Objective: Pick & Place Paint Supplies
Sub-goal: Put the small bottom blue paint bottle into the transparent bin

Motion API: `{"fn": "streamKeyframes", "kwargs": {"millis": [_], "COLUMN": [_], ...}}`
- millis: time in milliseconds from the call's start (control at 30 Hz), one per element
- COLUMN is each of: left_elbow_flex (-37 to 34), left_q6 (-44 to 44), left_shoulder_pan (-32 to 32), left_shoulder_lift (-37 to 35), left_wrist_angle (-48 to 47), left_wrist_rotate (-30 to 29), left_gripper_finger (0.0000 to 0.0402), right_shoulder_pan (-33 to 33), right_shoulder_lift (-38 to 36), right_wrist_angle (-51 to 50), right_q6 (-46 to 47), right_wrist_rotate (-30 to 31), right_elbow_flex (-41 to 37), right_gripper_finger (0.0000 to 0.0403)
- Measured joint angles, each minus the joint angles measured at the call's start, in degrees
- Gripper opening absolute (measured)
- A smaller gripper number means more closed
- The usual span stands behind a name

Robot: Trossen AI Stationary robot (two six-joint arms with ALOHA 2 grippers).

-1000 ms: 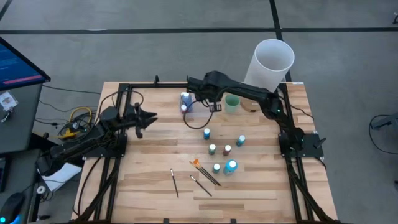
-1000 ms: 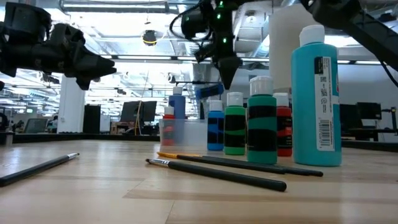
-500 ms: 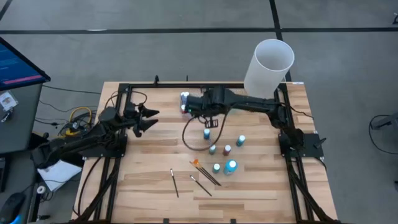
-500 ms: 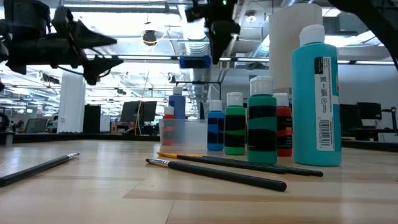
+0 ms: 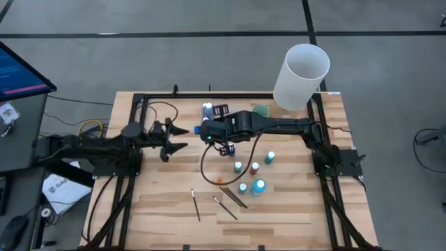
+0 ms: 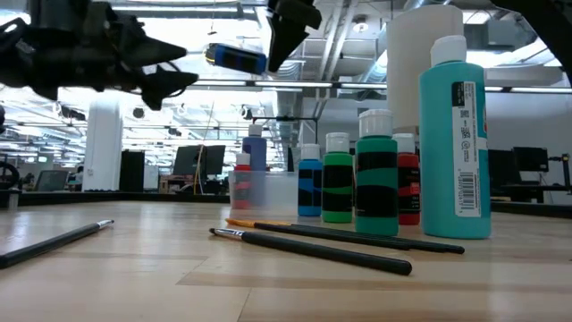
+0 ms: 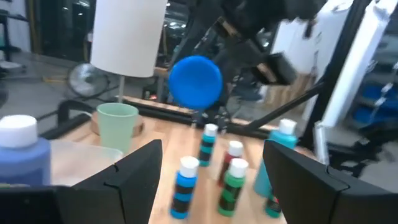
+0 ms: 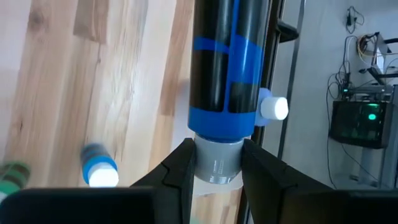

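You are looking at three dark brushes (image 5: 196,205) and one orange brush (image 5: 218,183) lying on the near middle of the table (image 5: 293,216), with bare wood stretching to the near edge and both near corners. Just beyond them, five small bottles (image 5: 242,188) are standing upright in a loose cluster right of centre. Farther back, the right gripper (image 5: 209,132) is clamping a blue bottle (image 6: 237,59) by its pale cap and holding it on its side in the air above mid-table. The left gripper (image 5: 180,139) is hovering just left of it, its fingers spread wide and holding nothing. Toward the far edge, a clear tray (image 6: 262,196) is holding at least two more bottles, a pale green cup (image 5: 261,112) is standing to its right, and a tall white cylinder (image 5: 300,77) is occupying the far right corner.
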Motion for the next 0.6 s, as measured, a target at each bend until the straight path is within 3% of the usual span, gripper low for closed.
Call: {"fn": "streamKeyframes", "kwargs": {"millis": [300, 600], "left_elbow_flex": [7.4, 9.58], "left_q6": [6.61, 8.54], "left_shoulder_pan": [-1.49, -3.09], "left_shoulder_lift": [11.45, 14.26], "left_wrist_angle": [0.13, 3.37], "left_wrist_rotate": [-4.07, -4.15], "left_gripper_finger": [0.0266, 0.0266], "right_shoulder_pan": [0.37, -0.3], "right_shoulder_lift": [0.0, 0.0], "right_wrist_angle": [0.69, 0.58], "right_q6": [0.54, 0.54], "right_wrist_rotate": [-1.43, -2.68], "right_elbow_flex": [0.0, 0.0], "right_gripper_finger": [0.01, 0.01]}}
